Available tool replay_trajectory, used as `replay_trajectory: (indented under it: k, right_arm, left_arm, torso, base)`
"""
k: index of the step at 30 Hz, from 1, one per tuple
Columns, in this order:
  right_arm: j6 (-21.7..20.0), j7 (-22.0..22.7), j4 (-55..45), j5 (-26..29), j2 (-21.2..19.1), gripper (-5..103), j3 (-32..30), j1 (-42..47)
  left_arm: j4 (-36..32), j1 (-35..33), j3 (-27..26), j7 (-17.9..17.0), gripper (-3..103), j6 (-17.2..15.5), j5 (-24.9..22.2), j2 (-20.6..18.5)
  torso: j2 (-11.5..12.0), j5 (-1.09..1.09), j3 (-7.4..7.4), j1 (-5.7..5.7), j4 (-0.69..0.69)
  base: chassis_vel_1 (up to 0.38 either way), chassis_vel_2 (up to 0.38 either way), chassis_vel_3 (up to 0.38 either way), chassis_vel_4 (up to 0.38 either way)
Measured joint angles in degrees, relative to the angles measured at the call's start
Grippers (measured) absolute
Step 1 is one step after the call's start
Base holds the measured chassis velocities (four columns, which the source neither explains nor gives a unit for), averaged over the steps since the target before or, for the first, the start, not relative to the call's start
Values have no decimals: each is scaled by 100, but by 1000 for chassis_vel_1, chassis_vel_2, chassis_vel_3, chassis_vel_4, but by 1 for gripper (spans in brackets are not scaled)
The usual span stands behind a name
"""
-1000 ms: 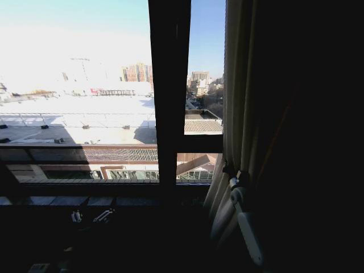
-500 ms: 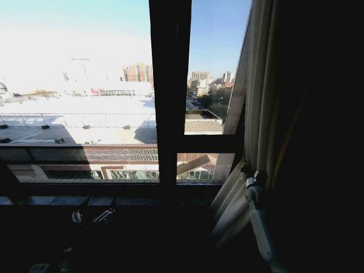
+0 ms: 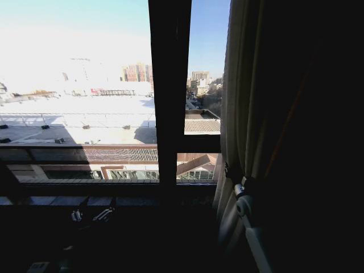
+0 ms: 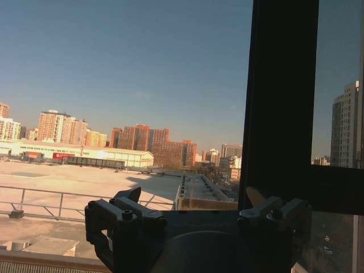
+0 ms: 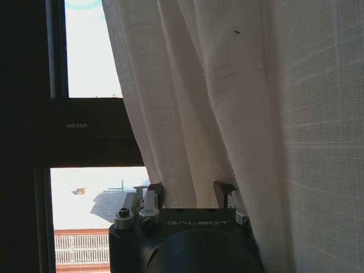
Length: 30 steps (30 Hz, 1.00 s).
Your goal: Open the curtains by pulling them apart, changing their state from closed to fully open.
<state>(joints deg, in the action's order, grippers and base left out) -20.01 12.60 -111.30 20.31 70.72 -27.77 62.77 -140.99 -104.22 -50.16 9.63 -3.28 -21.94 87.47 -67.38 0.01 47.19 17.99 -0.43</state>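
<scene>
Curtains (image 5: 227,102): matt off-white cloth, coarse visible weave, pleated. Right gripper (image 5: 187,196): matt black housing, bright metal screws. Window frame (image 5: 85,133): dark, matt.

The head view looks forward and slightly down through the window frame (image 3: 169,102) at rooftops, with the curtains (image 3: 250,114) hanging close on its right side. The left wrist view looks out over the left gripper (image 4: 196,219) at the sky and the same city skyline, the frame (image 4: 281,96) near. The right wrist view sits close behind the right gripper (image 5: 187,196), facing the curtains (image 5: 227,102) and the frame (image 5: 74,128) shared with the head view.
</scene>
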Motion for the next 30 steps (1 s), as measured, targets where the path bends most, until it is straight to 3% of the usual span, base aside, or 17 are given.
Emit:
replay_trajectory:
  k: [2,6,8,11,13,14,19,30]
  right_arm:
    - [-11,27,-233,14,-26,50,24,245]
    - [-16,304,-1327,14,-2,71,2,1282]
    - [-16,360,-1519,8,22,71,-26,1463]
    - [-16,400,-1989,-39,90,88,-168,2004]
    - [-12,399,-2042,-66,104,88,-191,2074]
    - [24,380,-2104,-207,146,97,-232,2166]
    - [204,181,-2087,-704,290,100,-256,2190]
    - [225,139,-2107,-740,352,100,-148,2136]
  left_arm:
    - [-5,21,12,-54,100,-33,-11,-5]
    - [-17,85,54,-140,100,-87,-25,0]
    - [-28,85,58,-141,100,-89,-22,2]
    - [-94,52,57,-141,100,-88,-20,-5]
    - [-100,44,56,-141,100,-89,-22,-7]
    - [-110,16,54,-141,100,-88,-23,-9]
    - [-115,-78,53,-130,100,-52,-25,-9]
    - [-126,-148,24,-120,100,21,-39,-15]
  torso:
    - [0,1,0,0,-1]
    - [-1,-1,0,0,-2]
    - [-1,0,0,0,-2]
    - [-1,0,-1,0,-2]
    - [-1,0,-1,0,-2]
    - [-1,0,-1,-1,-2]
    - [-1,0,0,0,0]
    - [-1,1,-1,-1,0]
  base:
    - [0,0,0,0]
    - [0,0,0,0]
    - [0,0,0,0]
    - [0,0,0,0]
    - [0,0,0,0]
    - [0,0,0,0]
    - [0,0,0,0]
    - [-1,39,-3,-42]
